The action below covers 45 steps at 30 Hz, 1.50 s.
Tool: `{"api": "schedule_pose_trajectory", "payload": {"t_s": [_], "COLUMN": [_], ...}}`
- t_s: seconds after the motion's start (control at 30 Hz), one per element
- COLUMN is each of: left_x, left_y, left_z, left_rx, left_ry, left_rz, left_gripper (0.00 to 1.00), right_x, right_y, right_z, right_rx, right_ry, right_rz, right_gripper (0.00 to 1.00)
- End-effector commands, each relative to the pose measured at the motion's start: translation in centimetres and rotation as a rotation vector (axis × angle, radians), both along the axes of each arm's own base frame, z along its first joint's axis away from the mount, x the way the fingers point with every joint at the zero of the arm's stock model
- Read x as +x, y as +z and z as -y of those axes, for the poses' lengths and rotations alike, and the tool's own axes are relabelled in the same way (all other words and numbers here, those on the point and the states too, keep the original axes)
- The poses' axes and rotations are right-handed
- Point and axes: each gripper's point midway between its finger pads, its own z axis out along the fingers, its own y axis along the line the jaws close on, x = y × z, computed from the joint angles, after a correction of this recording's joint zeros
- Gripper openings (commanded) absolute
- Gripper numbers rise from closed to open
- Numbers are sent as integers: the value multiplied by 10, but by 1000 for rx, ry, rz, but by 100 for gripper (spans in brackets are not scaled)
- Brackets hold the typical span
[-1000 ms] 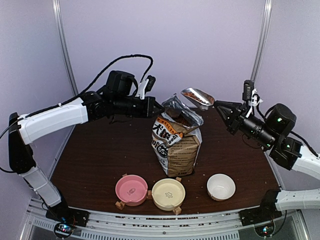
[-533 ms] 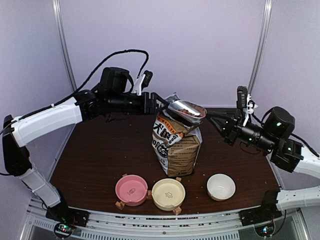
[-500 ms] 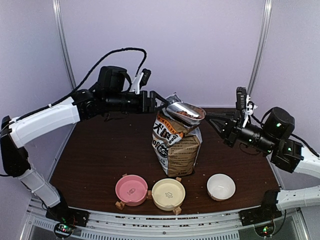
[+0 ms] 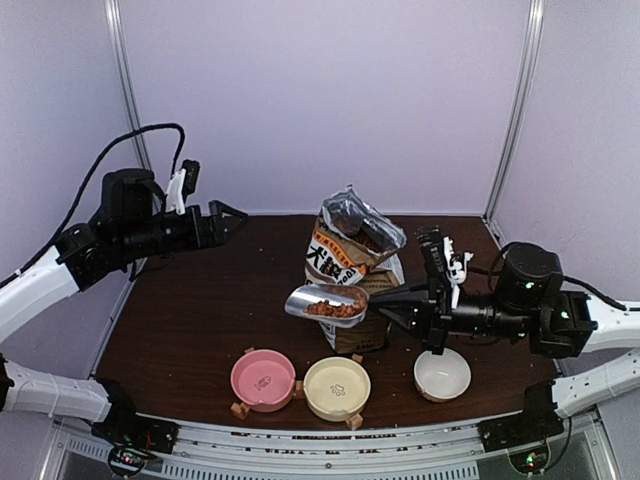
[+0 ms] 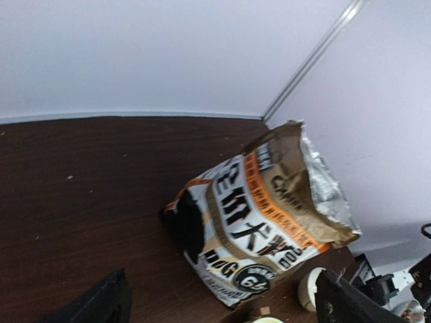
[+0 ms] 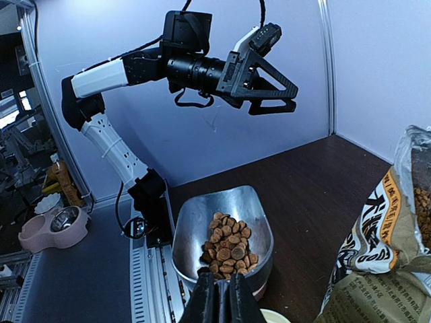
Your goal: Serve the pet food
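Observation:
The pet food (image 6: 229, 245) lies as a heap of brown kibble in a shiny metal scoop (image 6: 222, 229). My right gripper (image 6: 219, 288) is shut on the scoop's handle. In the top view the scoop (image 4: 326, 303) hangs level in front of the kraft bag (image 4: 352, 262), above the gap between the pink bowl (image 4: 263, 379) and the cream bowl (image 4: 337, 388). The right gripper (image 4: 392, 305) reaches in from the right. My left gripper (image 4: 232, 222) is open and holds nothing, well left of the bag (image 5: 262, 215). More kibble shows inside the bag (image 6: 422, 208).
A white bowl (image 4: 442, 373) stands right of the cream one, under my right arm. The bag stands upright mid-table with its top torn open. Purple walls close the back and sides. The rail with the arm bases runs along the near edge.
My left gripper opened, let go of the bag's rim and drew back to the left. The right arm brought the loaded scoop from above the bag down to its front.

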Motion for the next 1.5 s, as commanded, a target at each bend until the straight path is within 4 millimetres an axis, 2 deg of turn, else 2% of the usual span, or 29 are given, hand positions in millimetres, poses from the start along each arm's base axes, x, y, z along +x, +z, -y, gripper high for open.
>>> {"api": "schedule_pose_trajectory", "payload": {"t_s": [0.0,0.1,0.23,0.43,0.6,0.8,1.07,1.47], "left_x": [-5,-14,-25,-32,-31,-31,-30,-31], "left_y": [-32,-42,-48,-52,-48,-48,-38,-39], "left_z": [-49,-73,-90,-103,-103,-103,-101,-100], "left_rx": [8,10,2,3,16,17,33,51], "left_ry": [129,189,236,274,273,271,254,244], "left_rz": [-57,-59,-38,-18,-16,-8,15,16], "left_gripper": [98,98,98,98,98,98,98,98], "right_x": [-6,-9,-12,-21,-25,-28,-26,-21], "right_y": [-3,-20,-46,-82,-106,-124,-146,-158], "right_z": [-12,-24,-37,-54,-65,-78,-86,-102], "right_rx": [-1,-18,-67,-154,-210,-278,-358,-436], "right_ry": [0,12,7,20,40,59,57,46], "right_rz": [1,-22,-31,-37,-62,-65,-75,-85], "right_gripper": [0,0,0,0,0,0,0,0]}}
